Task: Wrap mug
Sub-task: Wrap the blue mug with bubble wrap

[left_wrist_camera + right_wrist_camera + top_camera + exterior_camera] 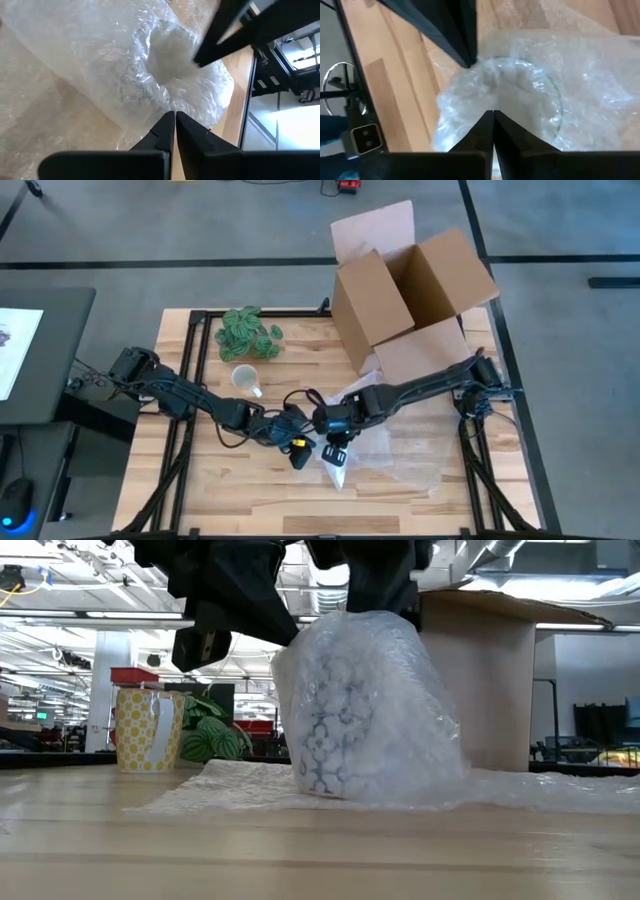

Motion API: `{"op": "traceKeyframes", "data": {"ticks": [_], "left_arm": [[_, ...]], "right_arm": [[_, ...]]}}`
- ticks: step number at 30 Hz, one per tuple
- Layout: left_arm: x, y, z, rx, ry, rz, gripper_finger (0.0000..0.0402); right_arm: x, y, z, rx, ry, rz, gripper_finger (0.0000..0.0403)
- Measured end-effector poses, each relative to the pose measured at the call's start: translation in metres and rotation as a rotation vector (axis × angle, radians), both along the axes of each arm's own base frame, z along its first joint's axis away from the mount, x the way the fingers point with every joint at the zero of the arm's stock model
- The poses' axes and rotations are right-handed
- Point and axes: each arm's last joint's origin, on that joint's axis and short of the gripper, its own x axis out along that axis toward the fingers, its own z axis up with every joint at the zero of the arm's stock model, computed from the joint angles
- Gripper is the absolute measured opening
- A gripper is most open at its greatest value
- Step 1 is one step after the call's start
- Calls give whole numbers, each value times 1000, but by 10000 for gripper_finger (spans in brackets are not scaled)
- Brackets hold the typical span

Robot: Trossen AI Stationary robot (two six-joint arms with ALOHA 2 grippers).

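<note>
Near the front middle of the wooden tabletop, a patterned mug is standing upright, swathed in clear bubble wrap that is bunching up over its rim and trailing away as a flat sheet across the boards toward the right side. Both arms are reaching in and meeting over this bundle. The left tool is hanging at the bundle's left flank, and its wrist view is showing its two dark fingers clenched tip to tip, pinching the crumpled edge of the wrap just beside the mug's open mouth. The right tool is bearing down on the bundle from the other side; its wrist view is likewise showing its fingers pressed together on a fold of the plastic at the rim, with the mug's round opening glimmering through the film just beyond. From the low view, the two dark tools are crowding in from above, touching the top of the wrapped mug. Well apart from them, toward the left rear, a second mug, yellow with pale dots and a white handle, is sitting bare and upright on the boards, and just behind it a green leafy plant is spreading out. An open cardboard box is resting at the right rear corner, its flaps splaying outward, with the far edge of the plastic sheet lying near its base.
</note>
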Motion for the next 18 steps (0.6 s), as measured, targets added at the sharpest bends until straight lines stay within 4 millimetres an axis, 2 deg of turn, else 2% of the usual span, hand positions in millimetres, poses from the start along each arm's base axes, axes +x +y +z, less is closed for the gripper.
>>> {"op": "traceKeyframes", "data": {"ticks": [4, 7, 11, 18], "left_arm": [[0, 1, 0, 9, -1, 12, 0], [0, 1, -1, 18, 6, 7, 0], [-1, 1, -2, 26, 19, 4, 0], [-5, 2, -2, 30, 55, -2, 0]], "right_arm": [[2, 4, 13, 25, -34, 30, 0], [2, 10, 12, 46, -48, 73, 0], [3, 12, -10, 43, -30, 89, 0], [3, 0, -43, 64, -46, 52, 0]]}}
